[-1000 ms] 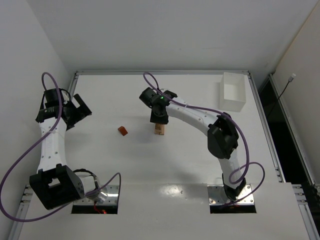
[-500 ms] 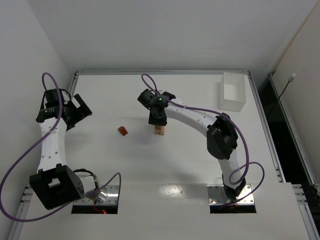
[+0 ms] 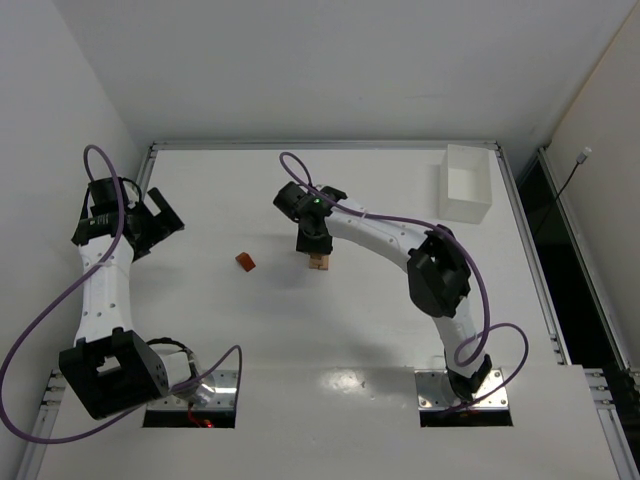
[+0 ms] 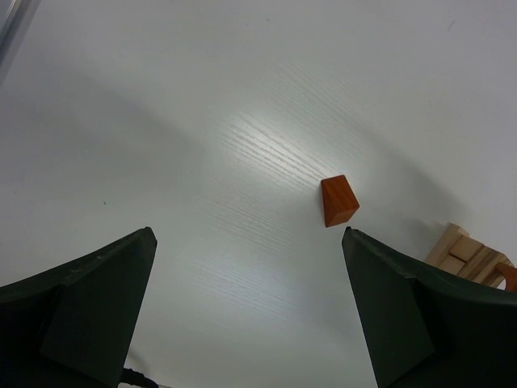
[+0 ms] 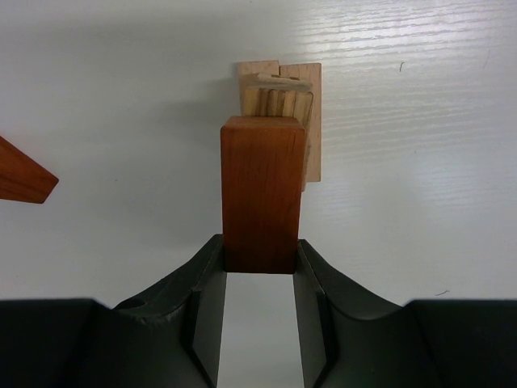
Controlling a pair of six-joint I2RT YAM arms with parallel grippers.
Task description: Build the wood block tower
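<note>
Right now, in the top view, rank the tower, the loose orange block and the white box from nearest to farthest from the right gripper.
1. The tower: mid-table, right at the right gripper.
2. The loose orange block: on the table, off to the left.
3. The white box: at the far right corner.

This looks like a robotics lab cell: a bare white table [image 3: 330, 330] framed by aluminium rails [image 3: 320, 144] and closed in by plain white panels [image 3: 330, 60]. Two white-and-black arms, the left arm [image 3: 98, 295] and the right arm [image 3: 375, 228], are bolted to metal plates [image 3: 432, 386] at the near edge (purple cables [image 3: 96, 149] loop loosely off both).
</note>
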